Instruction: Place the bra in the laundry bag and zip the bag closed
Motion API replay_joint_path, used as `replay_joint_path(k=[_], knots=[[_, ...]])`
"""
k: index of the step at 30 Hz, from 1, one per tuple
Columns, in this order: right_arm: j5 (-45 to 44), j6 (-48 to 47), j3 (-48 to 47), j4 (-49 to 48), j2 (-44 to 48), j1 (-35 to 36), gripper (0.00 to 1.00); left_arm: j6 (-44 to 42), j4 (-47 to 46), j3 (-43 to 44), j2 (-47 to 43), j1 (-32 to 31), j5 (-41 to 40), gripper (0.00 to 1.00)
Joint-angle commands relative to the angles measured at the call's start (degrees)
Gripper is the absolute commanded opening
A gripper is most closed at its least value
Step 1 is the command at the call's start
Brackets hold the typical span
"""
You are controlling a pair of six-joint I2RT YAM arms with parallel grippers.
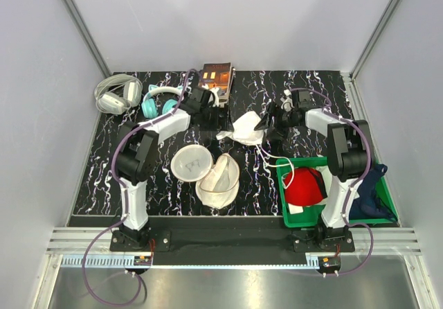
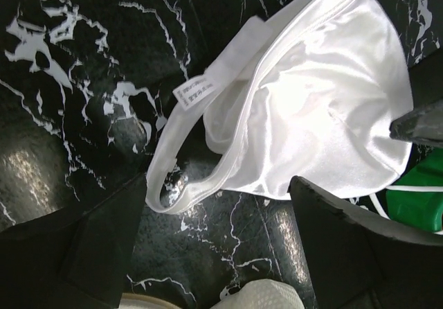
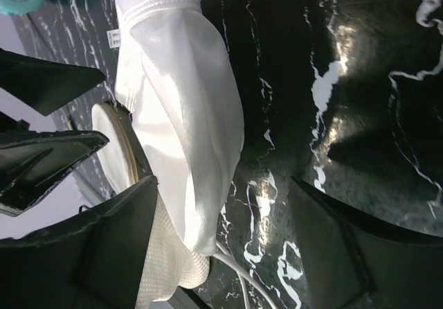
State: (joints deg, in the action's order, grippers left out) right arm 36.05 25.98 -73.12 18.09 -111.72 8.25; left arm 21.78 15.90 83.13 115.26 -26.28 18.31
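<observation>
**Currently: both tools wide, bra outside the bag**

1. Bra. The bra [image 1: 246, 129] sits near the middle of the black marbled tabletop [image 1: 304, 101], between the two tools. The left wrist view shows a glossy white cup, a folded band and a small sewn-in label. A thin strap trails from it toward the near right.

2. Left tool. The left tool [image 2: 218, 184] stands wide, with its fingers [image 2: 97, 253] well apart. The near edge of the bra lies just off the fingertips, and neither finger pinches the fabric.

3. Right tool. The right tool [image 3: 221, 181] is also spread wide. The bra lies close to its left-hand finger [image 3: 104, 253], and the other finger is clear of it. Nothing is clamped.

4. Laundry bag. The laundry bag [image 1: 208, 174] lies unzipped just near of the bra. Its two halves are folded apart, and the left half shows the small black drawing.

5. Other items.
   - A green bin [image 1: 384, 208] at the near right holds a red cloth [image 1: 304, 186] and a dark blue cloth [image 1: 370, 191].
   - White-grey headphones [image 1: 116, 93] and teal headphones [image 1: 160, 101] lie at the far left.
</observation>
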Motion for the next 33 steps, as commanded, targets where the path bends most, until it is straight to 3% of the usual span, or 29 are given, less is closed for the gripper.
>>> replay_joint_path(k=[1, 6, 9, 10, 12, 17, 25, 33], knots=[[6.0, 5.4, 1.0, -11.2, -2.2, 0.8, 0.75, 4.8, -4.3, -3.7, -7.5, 0.3, -1.0, 0.88], [5.0, 9.5, 1.2, -15.4, -5.2, 3.3, 0.63, 9.9, -7.3, -8.3, -11.8, -0.1, 0.6, 0.89], [4.2, 12.7, 1.7, -19.1, -6.1, 3.7, 0.49, 11.2, -8.2, -11.0, -15.7, -0.3, 0.6, 0.91], [4.4, 14.9, 2.0, -20.7, -6.3, 3.7, 0.31, 11.7, -8.3, -11.7, -18.0, -0.3, 0.6, 0.91], [4.1, 16.0, 2.4, -21.8, -5.4, 3.7, 0.15, 12.2, -8.3, -14.0, -20.4, -0.5, 0.8, 0.92], [3.4, 17.6, 4.8, -22.0, 2.1, 3.7, 0.0, 14.3, -8.1, -19.2, -28.0, -1.4, 2.8, 0.92], [5.4, 12.4, 8.0, -12.8, 14.4, 3.7, 0.0, 16.6, -6.1, -21.3, -35.6, -1.6, 6.5, 0.94], [8.4, 7.0, 11.8, -7.4, 23.2, 3.8, 0.0, 15.9, -5.8, -20.6, -36.1, -1.6, 14.0, 0.99]])
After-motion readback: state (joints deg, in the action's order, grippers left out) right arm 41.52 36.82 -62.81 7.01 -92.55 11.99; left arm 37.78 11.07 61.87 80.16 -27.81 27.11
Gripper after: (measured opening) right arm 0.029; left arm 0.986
